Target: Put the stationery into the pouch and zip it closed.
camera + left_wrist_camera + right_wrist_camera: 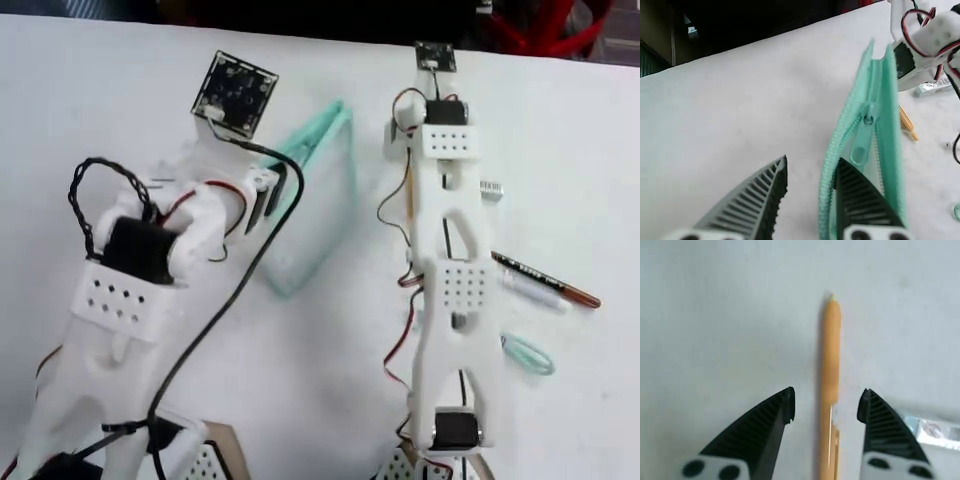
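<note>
On white table (715, 315), orange pencil (830, 355) between right fingers (765, 425).

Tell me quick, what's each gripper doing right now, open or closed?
Left gripper: open, one finger at the pouch mouth, gripping nothing.
Right gripper: open, astride the orange pencil, not gripping it.

Mint-green translucent pouch (325, 195), zip open. Orange pencil (830, 355) flat just beside it. Dark pen (548, 281) and white pen (530, 290) side by side, well apart from the pouch.
</note>
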`<state>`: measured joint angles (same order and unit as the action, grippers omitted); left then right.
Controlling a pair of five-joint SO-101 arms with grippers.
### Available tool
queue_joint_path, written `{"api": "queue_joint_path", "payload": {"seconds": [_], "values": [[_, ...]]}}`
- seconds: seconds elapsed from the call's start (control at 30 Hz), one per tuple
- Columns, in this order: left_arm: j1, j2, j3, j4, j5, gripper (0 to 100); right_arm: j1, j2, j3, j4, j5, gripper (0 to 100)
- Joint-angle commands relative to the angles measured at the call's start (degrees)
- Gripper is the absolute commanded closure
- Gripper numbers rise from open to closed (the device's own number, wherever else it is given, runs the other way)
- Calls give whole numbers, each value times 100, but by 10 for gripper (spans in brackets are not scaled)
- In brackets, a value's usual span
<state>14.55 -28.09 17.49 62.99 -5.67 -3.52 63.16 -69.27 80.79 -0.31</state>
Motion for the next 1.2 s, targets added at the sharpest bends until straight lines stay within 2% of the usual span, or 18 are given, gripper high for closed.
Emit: {"api": "queue_joint_path", "payload": {"seconds": [0.0,0.13,0.33,0.7,0.87,1.0,1.17], "values": [[-75,57,237,-35,26,843,127,426,-1073,40,-26,794],[-75,57,237,-18,26,843,119,892,-1468,40,-18,810],[-75,57,246,0,26,843,233,1086,-1512,4,-9,964],[-75,57,229,35,26,843,479,1015,-1565,303,-35,981],[180,48,193,123,26,843,514,734,-2585,1226,-62,981],[673,-40,105,457,26,843,444,31,-2567,1745,-18,981],[787,-725,-44,862,26,843,681,-998,-2488,1798,-18,981]]}}
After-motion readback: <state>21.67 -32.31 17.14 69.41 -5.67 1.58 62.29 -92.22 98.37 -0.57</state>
